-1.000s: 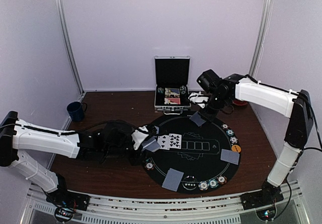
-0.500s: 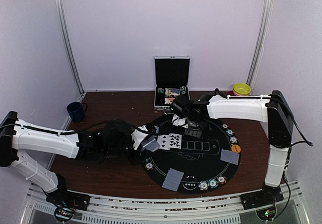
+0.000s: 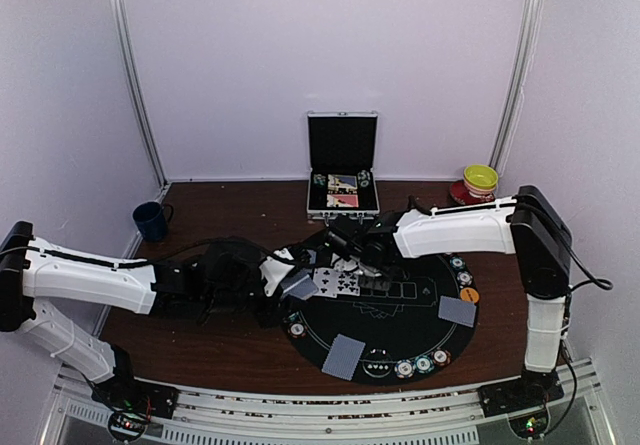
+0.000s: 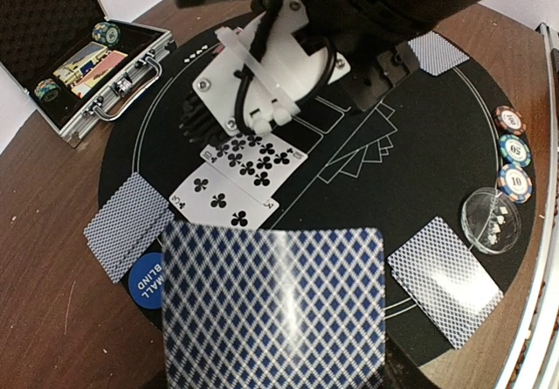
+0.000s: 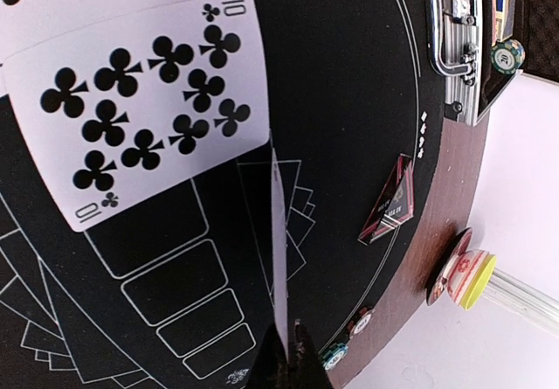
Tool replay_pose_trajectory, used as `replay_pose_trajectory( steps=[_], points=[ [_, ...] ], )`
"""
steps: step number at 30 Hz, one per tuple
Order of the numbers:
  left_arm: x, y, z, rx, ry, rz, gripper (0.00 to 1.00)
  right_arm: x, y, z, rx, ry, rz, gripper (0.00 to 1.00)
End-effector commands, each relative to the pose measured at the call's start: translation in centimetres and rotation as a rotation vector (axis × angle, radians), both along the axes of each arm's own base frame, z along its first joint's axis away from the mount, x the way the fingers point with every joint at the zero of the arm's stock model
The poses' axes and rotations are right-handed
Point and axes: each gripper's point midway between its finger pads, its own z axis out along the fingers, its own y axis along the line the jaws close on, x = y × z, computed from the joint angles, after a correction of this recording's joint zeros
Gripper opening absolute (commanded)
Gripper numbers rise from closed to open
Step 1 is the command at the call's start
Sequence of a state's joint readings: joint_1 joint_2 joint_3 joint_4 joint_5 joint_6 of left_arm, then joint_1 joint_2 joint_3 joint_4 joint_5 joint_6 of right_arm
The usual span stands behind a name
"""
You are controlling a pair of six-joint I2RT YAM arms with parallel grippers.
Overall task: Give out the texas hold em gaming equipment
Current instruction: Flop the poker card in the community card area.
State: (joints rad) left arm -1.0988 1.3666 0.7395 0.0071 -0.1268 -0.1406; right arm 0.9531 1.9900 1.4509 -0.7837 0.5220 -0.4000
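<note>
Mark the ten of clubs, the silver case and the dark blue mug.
ten of clubs (image 5: 144,100), right wrist view, face centre.
silver case (image 3: 343,145), top external view, raised lid.
dark blue mug (image 3: 152,223), top external view, its body.

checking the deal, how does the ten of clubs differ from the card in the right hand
The ten of clubs lies flat, face up on the black mat; the held card shows only its thin edge to the wrist camera. The ten of clubs lies loose; the held card is pinched in the shut right hand. Both are playing cards.
</note>
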Motion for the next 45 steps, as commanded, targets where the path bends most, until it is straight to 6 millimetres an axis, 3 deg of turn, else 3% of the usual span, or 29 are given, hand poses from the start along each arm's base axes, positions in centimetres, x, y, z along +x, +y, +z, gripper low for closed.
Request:
replay_pose_trajectory(
  steps=[1, 8, 16, 25, 33, 37, 41, 45],
  points=[
    [0.3, -0.7, 2.4, -0.079, -0.041, 0.001, 0.53, -0.6, 0.5, -0.9, -0.033, -0.012, 0.028, 0.00],
    [0.3, -0.6, 2.4, -0.078, -0.040, 0.001, 0.53, -1.9, 0.9, -1.8, -0.044, 0.018, 0.061, 0.00],
    [0.4, -0.7, 2.3, -0.075, -0.040, 0.002, 0.53, -3.3, 1.0, -2.5, -0.058, 0.058, 0.096, 0.10],
    [0.4, -0.7, 2.1, -0.071, -0.039, 0.003, 0.53, -4.3, 1.7, -2.3, -0.025, 0.094, 0.128, 0.38],
    [0.4, -0.7, 2.1, -0.070, -0.039, 0.002, 0.53, -4.6, 1.9, -0.8, 0.017, 0.094, 0.139, 0.49],
    [0.4, -0.6, 2.3, -0.075, -0.040, 0.004, 0.53, -3.4, 1.7, 2.3, 0.114, 0.050, 0.106, 0.60],
    [0.3, -0.6, 2.4, -0.079, -0.041, 0.003, 0.53, 0.0, -0.1, 5.0, 0.251, 0.029, -0.015, 0.71],
    [0.3, -0.6, 2.5, -0.082, -0.041, 0.002, 0.53, 3.7, -2.7, 5.8, 0.355, 0.028, -0.146, 0.87]
  ],
)
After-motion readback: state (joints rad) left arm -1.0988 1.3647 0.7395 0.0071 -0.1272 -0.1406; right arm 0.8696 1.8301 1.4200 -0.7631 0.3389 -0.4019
